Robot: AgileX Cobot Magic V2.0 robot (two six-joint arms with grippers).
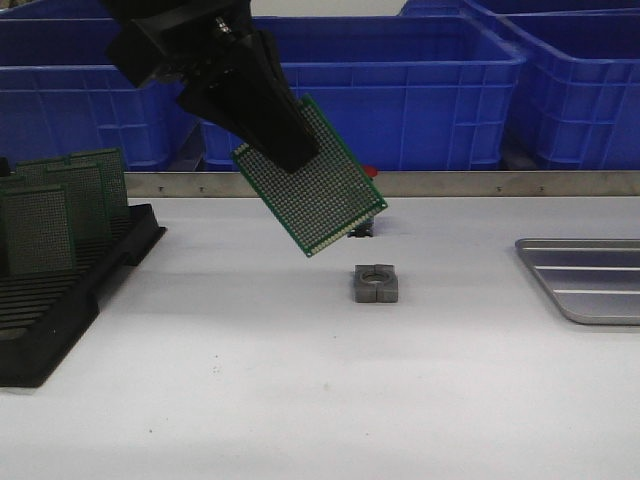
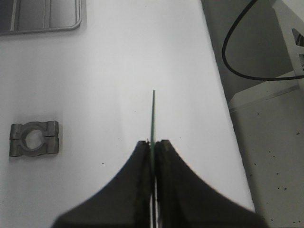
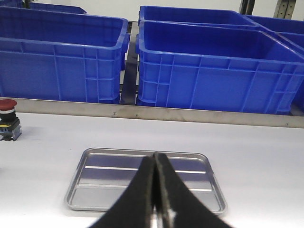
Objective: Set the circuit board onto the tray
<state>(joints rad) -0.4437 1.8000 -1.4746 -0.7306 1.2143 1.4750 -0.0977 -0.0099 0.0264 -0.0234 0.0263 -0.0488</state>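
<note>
**Circuit board held aloft by left arm; tray bare at right**

- Circuit board [image 1: 312, 180]: green perforated board, held in the air above the table [image 1: 300, 400], tilted, its lower corner toward the middle of the table. In the left wrist view it shows edge-on as a thin green line [image 2: 153, 118].
- Left fingers [image 2: 153, 147]: closed tight on the board's upper part, one pad on each face.
- Right fingers [image 3: 156, 164]: pressed together with nothing between them, hanging over the near side of the tray.
- Tray [image 1: 590, 280]: shallow silver-grey metal, ribbed, lying flat at the right edge of the table, well apart from the board; nothing on it [image 3: 142, 180].
- Metal clamp block [image 1: 375, 284]: small, grey, with a round bore, on the table below and just right of the board.
- Black rack [image 1: 60, 290]: at the left, with more green boards [image 1: 60, 210] standing upright in its slots.
- Blue bins [image 1: 400, 90]: lined up behind the table.
- Red push-button [image 3: 8, 118]: on the table, left of the tray in the right wrist view.
</note>
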